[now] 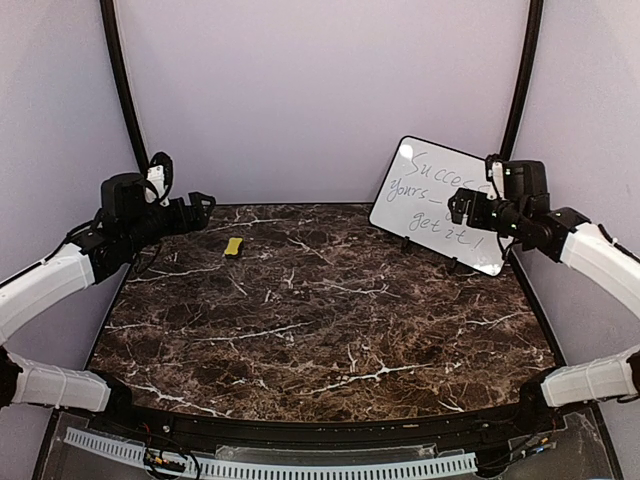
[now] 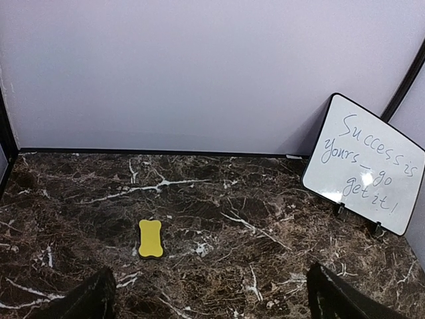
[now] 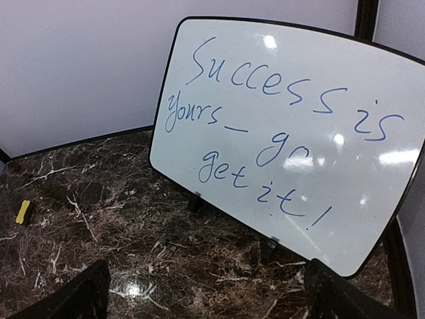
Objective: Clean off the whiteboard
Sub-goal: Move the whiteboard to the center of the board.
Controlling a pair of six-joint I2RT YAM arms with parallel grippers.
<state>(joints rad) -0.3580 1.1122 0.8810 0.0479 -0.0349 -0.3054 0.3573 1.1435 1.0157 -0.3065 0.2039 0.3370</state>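
The whiteboard (image 1: 415, 195) leans on small black feet at the table's back right, with blue handwriting across it (image 2: 362, 163) (image 3: 285, 133). My right gripper (image 1: 460, 206) hangs open just in front of its face, and the right wrist view shows nothing between the dark fingertips (image 3: 76, 299). A small yellow eraser block (image 1: 233, 246) lies flat on the marble at the back left (image 2: 151, 238) (image 3: 23, 211). My left gripper (image 1: 198, 207) is raised left of the eraser, open and empty (image 2: 212, 299), with the eraser a little ahead of its left finger.
The dark marble table (image 1: 330, 320) is closed in by lilac walls at the back and sides. Two black curved poles (image 1: 122, 90) stand at the back corners, one of them right behind the board.
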